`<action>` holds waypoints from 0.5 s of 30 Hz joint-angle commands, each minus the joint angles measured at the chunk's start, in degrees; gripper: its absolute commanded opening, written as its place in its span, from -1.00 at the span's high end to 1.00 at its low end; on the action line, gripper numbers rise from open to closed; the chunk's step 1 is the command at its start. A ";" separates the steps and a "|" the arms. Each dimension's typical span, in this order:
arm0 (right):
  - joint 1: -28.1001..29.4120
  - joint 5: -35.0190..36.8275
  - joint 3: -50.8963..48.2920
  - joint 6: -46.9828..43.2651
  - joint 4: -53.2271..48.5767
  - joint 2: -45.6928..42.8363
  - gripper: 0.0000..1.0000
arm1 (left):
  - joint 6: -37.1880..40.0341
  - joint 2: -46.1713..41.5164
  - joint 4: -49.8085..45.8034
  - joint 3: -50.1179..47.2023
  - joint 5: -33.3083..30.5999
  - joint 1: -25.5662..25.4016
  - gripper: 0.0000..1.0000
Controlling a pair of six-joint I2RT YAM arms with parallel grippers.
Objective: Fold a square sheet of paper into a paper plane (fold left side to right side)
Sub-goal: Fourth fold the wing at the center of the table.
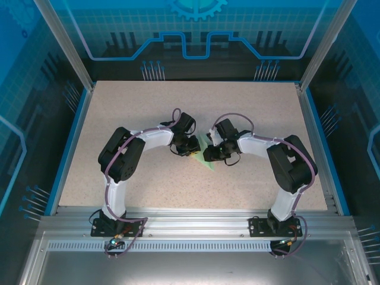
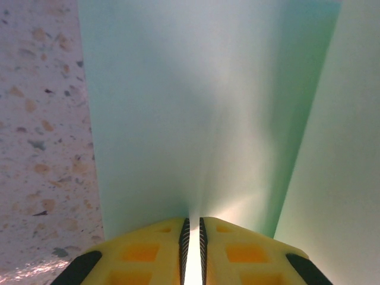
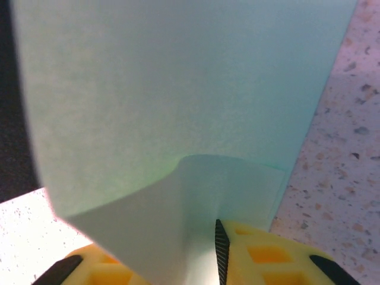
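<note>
Mint-green and thin, the square sheet of paper (image 1: 206, 161) sits mid-table on the speckled tabletop (image 1: 178, 107), smooth and matte, bent into soft creased panels between the two arms. The left gripper (image 2: 193, 224) — yellow fingers, ribbed black pads — pinches its edge tight. The right gripper (image 3: 178, 246) straddles a curled flap — whether it clamps, I cannot tell.

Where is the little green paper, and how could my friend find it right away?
Look at the middle of the speckled beige table, where the black left gripper and right gripper nearly meet. Tucked between them is the thin pale mint-green sheet of paper. It is the only green thing on the table, and it ends in a point.
</note>
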 commanded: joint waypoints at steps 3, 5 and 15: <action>1.12 5.16 0.28 -3.19 -4.10 -1.60 0.34 | 0.47 2.32 -2.78 0.67 -2.16 0.15 0.64; 1.78 6.61 -0.28 -3.50 -4.10 -1.94 0.34 | 0.40 2.32 -2.83 0.71 -2.17 0.18 0.64; 6.13 14.74 -4.19 -6.71 -2.02 -7.13 0.21 | 0.25 2.42 -2.69 0.61 -2.07 0.18 0.64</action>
